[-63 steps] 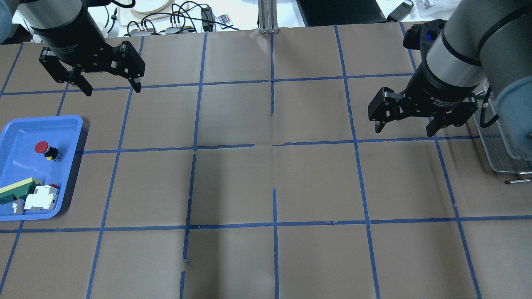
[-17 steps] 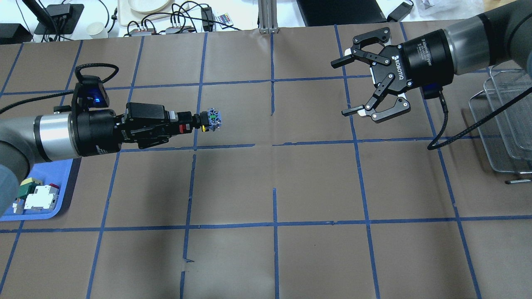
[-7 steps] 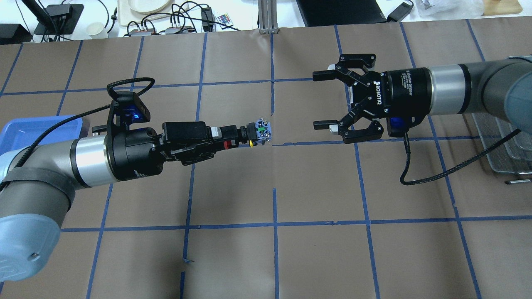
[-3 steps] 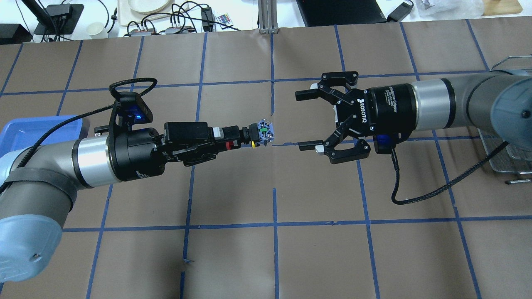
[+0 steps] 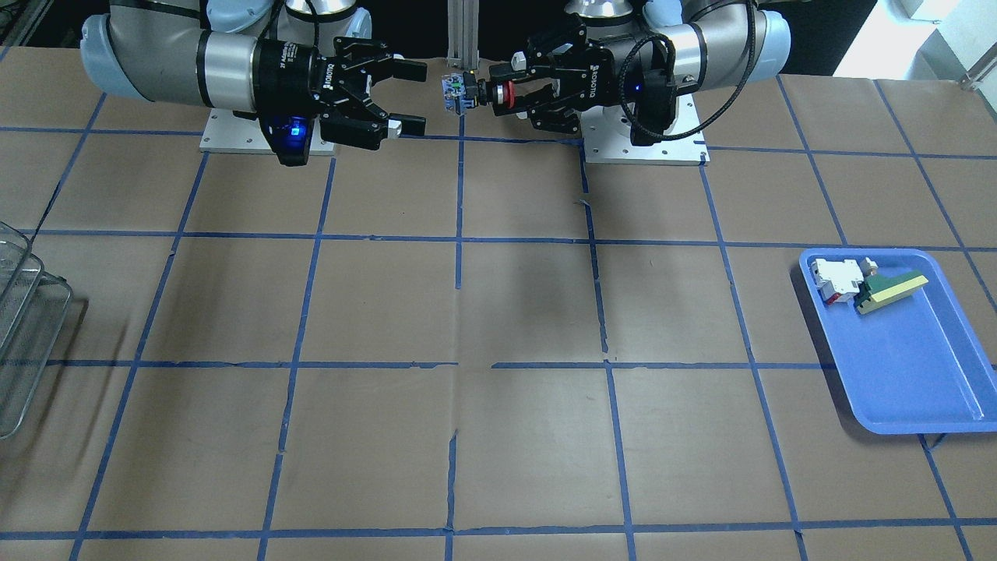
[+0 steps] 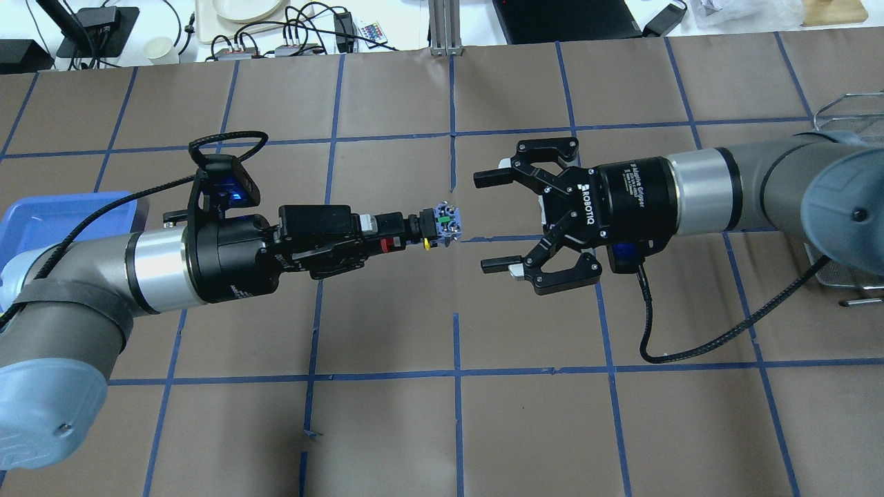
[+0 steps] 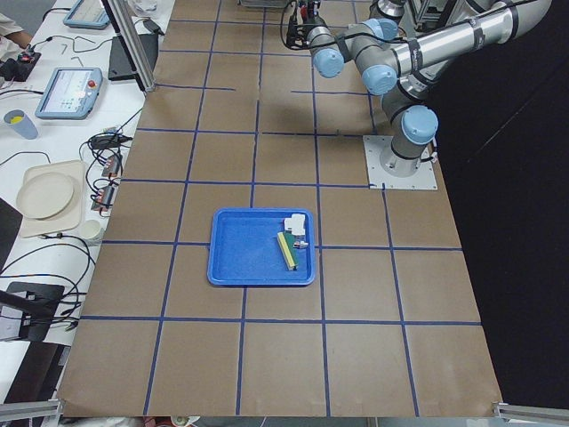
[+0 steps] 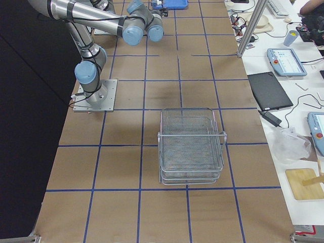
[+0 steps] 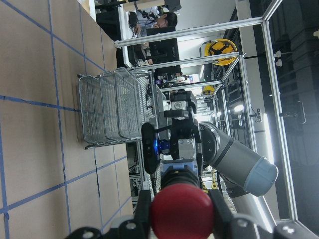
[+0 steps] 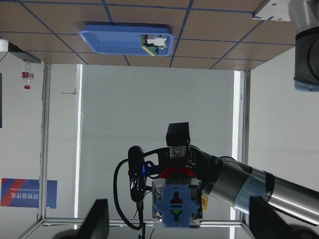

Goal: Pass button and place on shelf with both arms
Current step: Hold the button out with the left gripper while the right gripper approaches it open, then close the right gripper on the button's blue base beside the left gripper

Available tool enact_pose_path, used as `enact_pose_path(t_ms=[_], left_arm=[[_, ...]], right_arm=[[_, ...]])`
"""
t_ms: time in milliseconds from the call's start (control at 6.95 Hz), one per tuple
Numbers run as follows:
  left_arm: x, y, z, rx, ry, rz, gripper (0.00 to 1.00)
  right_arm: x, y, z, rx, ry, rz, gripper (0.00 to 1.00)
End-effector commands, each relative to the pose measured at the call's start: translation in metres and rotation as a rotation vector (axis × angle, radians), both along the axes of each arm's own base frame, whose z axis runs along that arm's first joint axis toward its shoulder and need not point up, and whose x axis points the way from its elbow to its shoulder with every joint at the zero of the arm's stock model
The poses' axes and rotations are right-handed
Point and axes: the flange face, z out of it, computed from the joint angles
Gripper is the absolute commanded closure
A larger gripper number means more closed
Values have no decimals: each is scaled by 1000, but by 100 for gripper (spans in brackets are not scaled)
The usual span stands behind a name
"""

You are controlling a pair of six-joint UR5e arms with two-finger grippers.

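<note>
My left gripper (image 6: 388, 235) is shut on the button (image 6: 438, 226), gripping its red cap end, with the blue-grey back of the body pointing at my right gripper. It is held level above the table's middle. My right gripper (image 6: 486, 221) is open, with its jaws wide apart just right of the button and not touching it. In the front-facing view the button (image 5: 461, 89) lies between the left gripper (image 5: 505, 91) and the right gripper (image 5: 413, 97). The right wrist view shows the button's back (image 10: 177, 205) between my fingers (image 10: 97, 220). The shelf (image 8: 191, 147) stands at the far right.
A blue tray (image 5: 911, 366) at the table's left end holds a white-and-red block (image 5: 835, 276) and a green-and-yellow piece (image 5: 892, 291). The shelf's rim (image 6: 839, 110) shows behind my right arm. Cables and devices lie beyond the far table edge.
My left arm took the button out of the tray and carried it to the middle. My right gripper has turned and moved left, open, until it is close to the button.
</note>
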Motion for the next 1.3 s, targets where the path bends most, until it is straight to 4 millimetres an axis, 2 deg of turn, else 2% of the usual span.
enact_pose_path(t_ms=[0, 288, 576, 1152], left_arm=[[-2, 1, 0, 2, 2, -7, 84], [-4, 1, -1, 4, 2, -11, 84], [-5, 3, -4, 11, 5, -12, 84], [-5, 3, -4, 12, 5, -12, 84]], right_arm=[[9, 5, 0, 6, -1, 21, 0], [10, 7, 0, 10, 0, 23, 0], [16, 21, 11, 12, -1, 36, 0], [16, 19, 8, 12, -3, 36, 0]])
